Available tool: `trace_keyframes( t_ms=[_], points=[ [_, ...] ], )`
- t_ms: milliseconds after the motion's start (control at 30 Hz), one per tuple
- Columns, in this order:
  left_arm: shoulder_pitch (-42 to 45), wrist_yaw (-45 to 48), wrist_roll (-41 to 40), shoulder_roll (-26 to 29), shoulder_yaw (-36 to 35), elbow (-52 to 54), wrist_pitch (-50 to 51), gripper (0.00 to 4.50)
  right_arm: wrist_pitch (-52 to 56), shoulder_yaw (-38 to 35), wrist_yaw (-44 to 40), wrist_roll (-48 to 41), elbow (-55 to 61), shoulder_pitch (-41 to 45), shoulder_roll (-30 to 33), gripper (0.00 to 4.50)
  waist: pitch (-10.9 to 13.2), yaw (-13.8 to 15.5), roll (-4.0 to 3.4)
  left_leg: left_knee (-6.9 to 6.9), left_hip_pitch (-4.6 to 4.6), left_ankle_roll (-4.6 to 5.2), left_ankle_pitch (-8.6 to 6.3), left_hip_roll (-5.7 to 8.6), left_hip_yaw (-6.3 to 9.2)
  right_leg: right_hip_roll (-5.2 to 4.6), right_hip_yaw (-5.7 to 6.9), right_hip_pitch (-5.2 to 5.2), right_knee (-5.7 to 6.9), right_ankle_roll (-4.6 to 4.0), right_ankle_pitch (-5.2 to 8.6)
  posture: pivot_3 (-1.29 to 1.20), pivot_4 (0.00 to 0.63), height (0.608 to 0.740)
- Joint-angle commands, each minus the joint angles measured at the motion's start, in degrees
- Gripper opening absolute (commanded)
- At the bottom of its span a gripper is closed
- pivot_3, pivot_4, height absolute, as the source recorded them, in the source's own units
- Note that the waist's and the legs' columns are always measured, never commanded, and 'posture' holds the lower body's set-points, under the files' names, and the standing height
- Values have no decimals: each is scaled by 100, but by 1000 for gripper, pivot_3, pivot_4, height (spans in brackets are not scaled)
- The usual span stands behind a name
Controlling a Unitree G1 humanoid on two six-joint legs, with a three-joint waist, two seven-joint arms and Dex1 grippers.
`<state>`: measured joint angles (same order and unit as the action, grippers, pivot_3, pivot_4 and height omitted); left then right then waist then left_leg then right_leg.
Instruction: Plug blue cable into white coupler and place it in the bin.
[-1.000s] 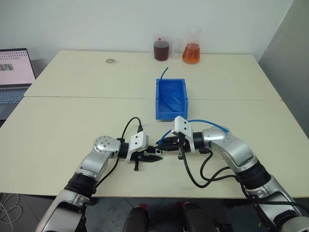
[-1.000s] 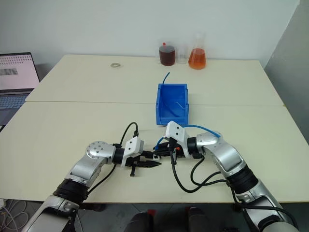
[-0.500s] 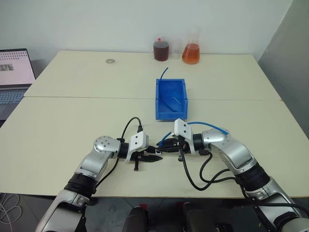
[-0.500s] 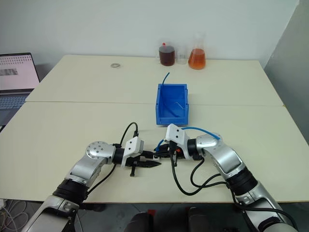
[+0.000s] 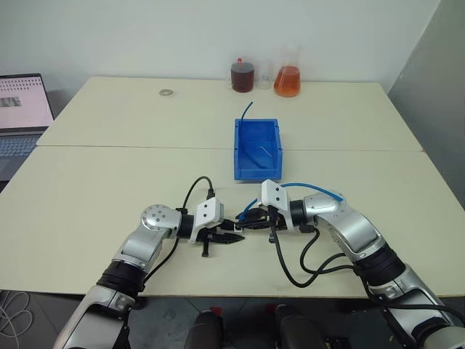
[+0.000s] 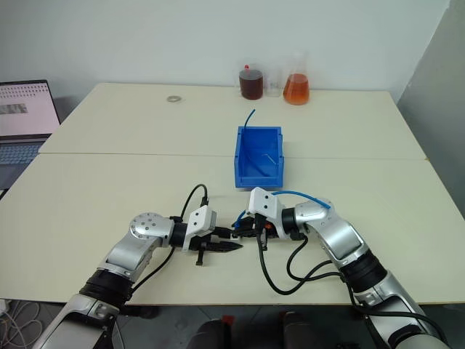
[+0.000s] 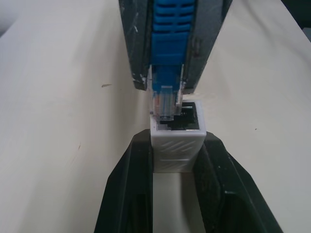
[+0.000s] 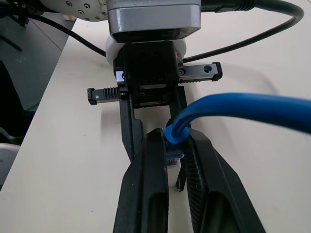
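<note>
My left gripper is shut on the white coupler, a small white block with its dark socket facing away from the wrist. Opposite it, my right gripper is shut on the blue cable just behind its plug. The clear plug rests at the socket's rim, offset to one side and not seated inside. Both grippers meet tip to tip just above the table near its front edge. The cable arcs back over the right forearm. The blue bin stands just beyond them.
A short blue cable stub sticks up from the bin's far corner. Two flasks, one with brown liquid and one with orange liquid, stand at the table's back edge. A small ring lies at the back left. A laptop sits at far left.
</note>
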<state>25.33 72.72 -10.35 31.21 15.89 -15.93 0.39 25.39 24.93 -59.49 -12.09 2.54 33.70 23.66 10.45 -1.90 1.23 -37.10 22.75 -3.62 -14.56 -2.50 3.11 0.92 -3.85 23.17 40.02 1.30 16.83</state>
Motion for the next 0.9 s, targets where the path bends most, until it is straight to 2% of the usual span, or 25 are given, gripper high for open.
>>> trace_keyframes(
  t_ms=[33,300,900],
  points=[
    [49,-43,110,55,-60,-56,-7,788,196,77,-87,0,53,-44,-17,236,0,0,0,0,0,0,0,0,0,0,0,0,0,0,0,0,150,740],
    [28,-55,118,86,-69,-21,26,788,199,146,0,113,-137,-18,-226,236,-2,-4,0,0,-2,0,0,-1,0,1,-1,0,2,0,0,0,150,740],
    [-103,-99,91,176,-102,120,91,788,184,72,-184,132,-227,114,-99,236,-2,-14,0,-1,-4,0,0,-3,0,3,-1,-1,5,0,0,0,150,740]
  ],
)
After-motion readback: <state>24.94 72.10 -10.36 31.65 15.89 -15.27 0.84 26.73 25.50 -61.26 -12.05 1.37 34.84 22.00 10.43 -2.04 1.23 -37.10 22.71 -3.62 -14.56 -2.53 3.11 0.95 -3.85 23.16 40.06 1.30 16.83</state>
